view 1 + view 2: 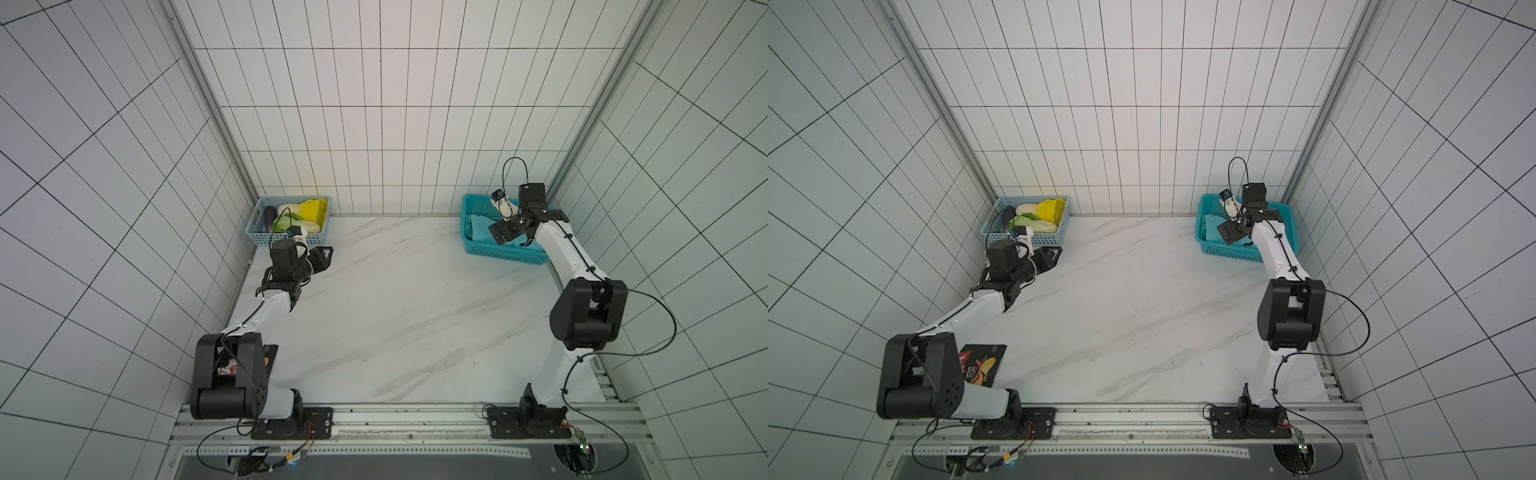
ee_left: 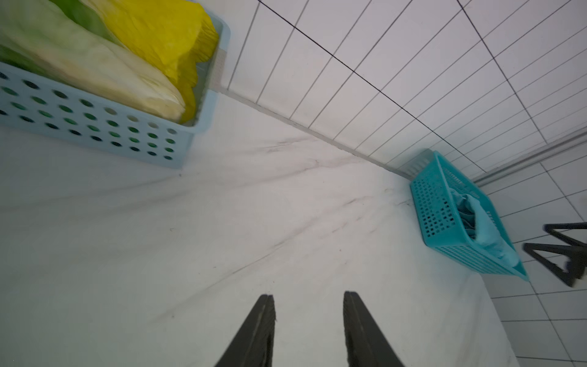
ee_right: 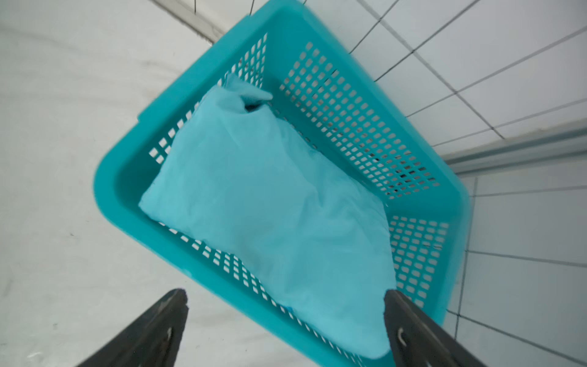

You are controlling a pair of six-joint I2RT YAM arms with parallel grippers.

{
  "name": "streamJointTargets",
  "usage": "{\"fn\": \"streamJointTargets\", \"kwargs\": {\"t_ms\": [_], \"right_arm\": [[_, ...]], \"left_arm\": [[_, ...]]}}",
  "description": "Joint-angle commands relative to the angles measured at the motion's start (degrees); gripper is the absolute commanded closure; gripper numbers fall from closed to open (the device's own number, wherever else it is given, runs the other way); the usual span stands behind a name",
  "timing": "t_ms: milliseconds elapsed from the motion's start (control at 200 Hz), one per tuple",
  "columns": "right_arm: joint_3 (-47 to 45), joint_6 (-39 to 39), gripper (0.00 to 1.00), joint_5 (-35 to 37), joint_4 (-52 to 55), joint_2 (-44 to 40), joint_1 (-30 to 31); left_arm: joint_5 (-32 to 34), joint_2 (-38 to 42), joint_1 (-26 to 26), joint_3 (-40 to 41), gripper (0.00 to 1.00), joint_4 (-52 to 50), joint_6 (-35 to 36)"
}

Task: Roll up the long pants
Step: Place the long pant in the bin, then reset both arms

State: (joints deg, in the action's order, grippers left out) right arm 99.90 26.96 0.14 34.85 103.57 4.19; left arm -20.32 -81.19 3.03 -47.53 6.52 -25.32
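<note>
**Pants bundled in the teal basket, both grippers empty**

Your long pants (image 3: 270,206) lie as a compact bundle inside the teal basket (image 3: 349,105), in the far corner of the table (image 1: 395,311) on your right arm's side. The whole bundle lies below the basket's rim. Your right gripper (image 3: 286,295) hangs just above the bundle with its jaws spread wide and nothing clamped. That width suits a thick wad of cloth.

Your left gripper (image 2: 309,298) is held well above the table beside the pale blue basket (image 2: 95,127) of cabbage (image 2: 95,70). Its jaws are partly apart and empty. That likely keeps it out of your right arm's way. I cannot tell whether the bundle is truly rolled.
</note>
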Motion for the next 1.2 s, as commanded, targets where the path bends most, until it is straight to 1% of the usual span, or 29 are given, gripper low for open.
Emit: {"fn": "streamJointTargets", "kwargs": {"t_ms": [0,35,70,100,140,195,240,275,330,350,370,400,435,470,500,565,600,630,635,645,690,790,830,875,949,999,1054,1099,1194], "right_arm": [[-8.33,-19.07,0.01,7.66,-1.76,-10.97,-1.34],[-16.1,-22.68,0.01,8.25,-5.75,-15.12,-2.05],[-24.52,-25.24,0.01,7.79,-10.31,-19.15,-2.99],[-32.53,-26.48,0.01,8.52,-15.47,-21.85,-3.61],[-42.21,-25.68,0.01,8.87,-22.22,-24.83,-4.06],[-52.7,-25.66,0.01,11.45,-30.43,-26.86,-4.46],[-59.1,-27.66,0.01,13.84,-37.14,-27.07,-5.15],[-63.48,-28.74,0.01,14.84,-43.39,-26.36,-5.61],[-68.31,-30.21,0.0,13.55,-53.67,-24.04,-6.39],[-68.38,-29.79,0.02,13.08,-54.98,-23.62,-6.4],[-66.65,-29.96,0.03,12.65,-50.14,-23.71,-6.33],[-65.62,-29.97,0.06,10.97,-49.5,-23.48,-6.55],[-66.63,-28.74,0.06,9.58,-52.78,-23.24,-6.58],[-69.13,-28.0,0.06,7.71,-59.94,-22.95,-6.56],[-71.06,-27.68,0.06,6.61,-64.76,-23.03,-6.69],[-71.8,-28.7,0.06,3.77,-65.57,-23.74,-6.99],[-72.72,-28.42,0.07,1.47,-67.96,-23.76,-7.03],[-73.31,-27.65,0.09,-1.96,-68.87,-24.25,-7.02],[-73.55,-27.53,0.04,-2.5,-69.22,-24.31,-7.01],[-74.06,-27.32,0.0,-3.63,-70.29,-24.45,-7.0],[-78.37,-26.26,0.01,-8.65,-80.48,-23.52,-6.79],[-82.9,-27.22,0.01,-5.4,-93.66,-17.79,-6.25],[-82.68,-27.29,0.01,-5.22,-96.06,-15.46,-6.33],[-81.27,-26.91,0.01,-5.85,-94.25,-15.28,-6.34],[-76.0,-27.44,0.01,-3.36,-81.36,-16.15,-6.08],[-74.71,-28.55,0.01,-1.78,-81.65,-14.82,-6.23],[-76.03,-28.37,0.01,-1.9,-81.79,-16.05,-6.25],[-74.93,-28.28,0.01,-2.0,-81.13,-15.11,-6.21],[-75.0,-28.03,0.01,-2.43,-80.61,-15.52,-6.21]], "left_arm": [[15.07,4.03,1.59,0.03,0.45,1.83,3.63],[17.84,5.68,1.74,2.62,0.4,3.88,5.72],[19.67,7.35,1.5,6.4,0.38,6.96,10.73],[21.74,8.51,1.26,10.5,0.36,12.32,14.15],[23.64,9.47,1.18,16.52,0.27,20.24,18.74],[29.04,9.2,1.38,24.02,0.08,31.88,20.15],[30.35,7.67,2.13,27.7,0.07,41.23,20.02],[28.57,8.01,2.25,27.39,0.07,39.91,20.25],[24.86,9.01,2.29,23.52,0.06,30.75,20.04],[23.61,8.77,2.29,22.5,0.06,29.2,19.71],[22.42,7.98,2.22,22.25,0.07,29.59,19.91],[20.45,7.46,2.0,22.28,0.07,29.92,20.88],[21.14,8.33,1.13,22.46,0.07,28.48,20.82],[23.22,9.48,0.37,23.24,0.07,26.22,19.85],[25.53,9.29,-0.53,25.18,0.07,28.36,20.23],[28.32,7.04,-1.72,29.96,0.05,37.08,22.15],[26.77,5.81,-1.8,32.08,0.04,42.58,23.07],[26.44,5.1,-1.82,32.63,0.04,45.25,21.49],[26.46,4.95,-1.76,32.61,0.04,45.38,21.07],[26.42,4.85,-1.72,32.55,0.04,45.52,20.3],[23.24,3.69,-1.24,32.16,0.04,45.83,20.42],[18.75,-2.23,-1.37,31.65,0.04,49.94,22.49],[17.08,-5.43,-1.32,31.5,0.04,52.41,23.17],[14.66,-8.36,-1.2,30.57,0.03,54.29,24.22],[12.63,-10.17,-0.57,29.86,0.02,56.44,23.97],[13.5,-9.49,-0.32,28.34,0.02,52.81,23.32],[15.76,-8.82,-0.24,24.6,0.02,44.23,22.35],[15.54,-7.24,0.29,22.29,0.02,37.09,21.71],[15.76,-8.96,0.41,23.88,0.02,42.98,21.6]]}}
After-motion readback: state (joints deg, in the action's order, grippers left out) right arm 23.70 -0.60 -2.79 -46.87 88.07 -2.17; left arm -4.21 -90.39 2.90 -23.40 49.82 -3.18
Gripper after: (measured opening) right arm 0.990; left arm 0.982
